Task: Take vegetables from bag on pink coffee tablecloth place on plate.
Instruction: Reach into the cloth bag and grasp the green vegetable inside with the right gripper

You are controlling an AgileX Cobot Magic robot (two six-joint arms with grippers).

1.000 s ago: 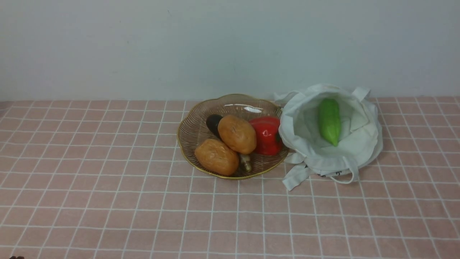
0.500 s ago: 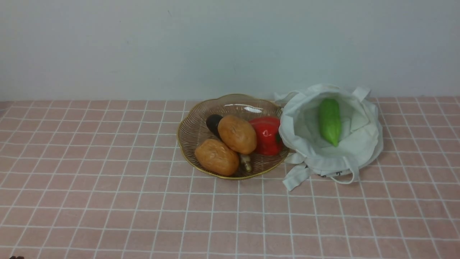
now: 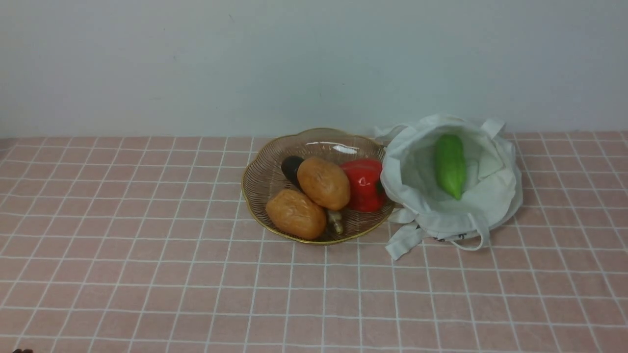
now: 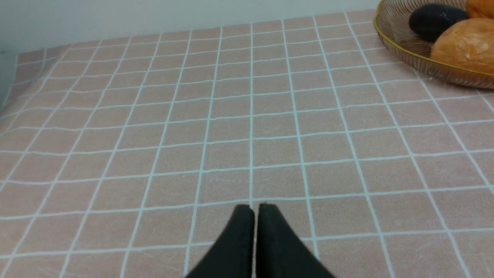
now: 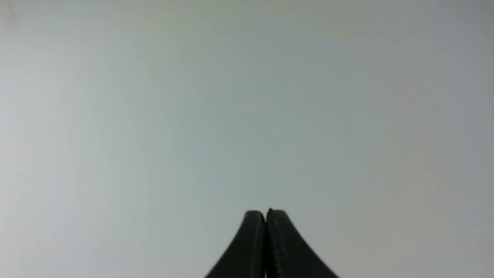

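Note:
A bright green cucumber-like vegetable (image 3: 450, 165) lies inside the open white cloth bag (image 3: 493, 196) at the right of the pink checked tablecloth (image 3: 147, 274). To the bag's left sits the bronze wire plate (image 3: 265, 171), holding two brown bread rolls (image 3: 324, 183), a red bell pepper (image 3: 364, 185) and a dark eggplant (image 3: 291, 168). My left gripper (image 4: 255, 208) is shut and empty, low over bare cloth, well away from the plate (image 4: 397, 42). My right gripper (image 5: 266, 213) is shut and empty, facing only a plain grey wall. Neither gripper shows in the front view.
The bag's strap handles (image 3: 405, 240) trail onto the cloth toward the front. A grey wall (image 3: 314, 63) stands right behind the plate and bag. The tablecloth's far left edge (image 4: 11, 88) drops off in the left wrist view.

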